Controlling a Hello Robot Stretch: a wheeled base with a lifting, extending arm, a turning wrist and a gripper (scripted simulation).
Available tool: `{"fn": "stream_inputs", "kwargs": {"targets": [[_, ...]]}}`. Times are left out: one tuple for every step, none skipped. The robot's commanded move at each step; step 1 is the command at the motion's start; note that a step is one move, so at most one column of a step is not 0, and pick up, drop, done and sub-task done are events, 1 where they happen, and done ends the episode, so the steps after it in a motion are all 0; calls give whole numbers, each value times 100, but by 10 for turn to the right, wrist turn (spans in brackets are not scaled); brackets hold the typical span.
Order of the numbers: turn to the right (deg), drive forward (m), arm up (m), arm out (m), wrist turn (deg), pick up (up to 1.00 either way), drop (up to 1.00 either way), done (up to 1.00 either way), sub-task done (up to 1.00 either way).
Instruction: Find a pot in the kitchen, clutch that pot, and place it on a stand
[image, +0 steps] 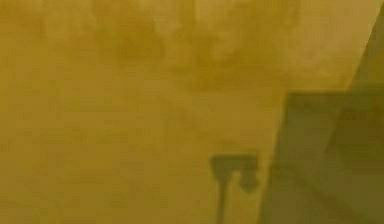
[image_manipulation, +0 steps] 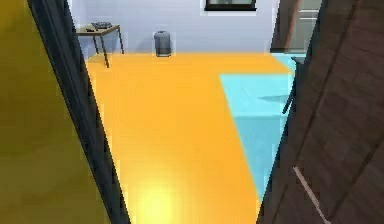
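- In the forward view, a yellow wall (image: 120, 100) stands close before us, with a darker olive panel (image: 330, 150) from 3 to 5 o'clock.
- The arm side view looks instead into a room. An orange floor (image_manipulation: 170, 120) runs from 6 to 12 o'clock between a dark door frame (image_manipulation: 85, 110) at 9 o'clock and a dark wooden door (image_manipulation: 335, 130) at 3 o'clock.
- A cyan floor patch (image_manipulation: 262, 110) borders the orange at 2 o'clock.
- At 11 o'clock, a small table (image_manipulation: 103, 31) stands against the pale far wall (image_manipulation: 190, 25).
- Near the table but apart from it, a grey cylinder (image_manipulation: 162, 43) stands upright at the wall.
- We cannot tell whether it is the pot, nor the state of the gripper's jaws.
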Motion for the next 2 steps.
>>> {"fn": "stream_inputs", "kwargs": {"targets": [[450, 0, 0, 0, 0, 0, 0, 0, 0], [450, 0, 0, 0, 0, 0, 0, 0, 0]]}}
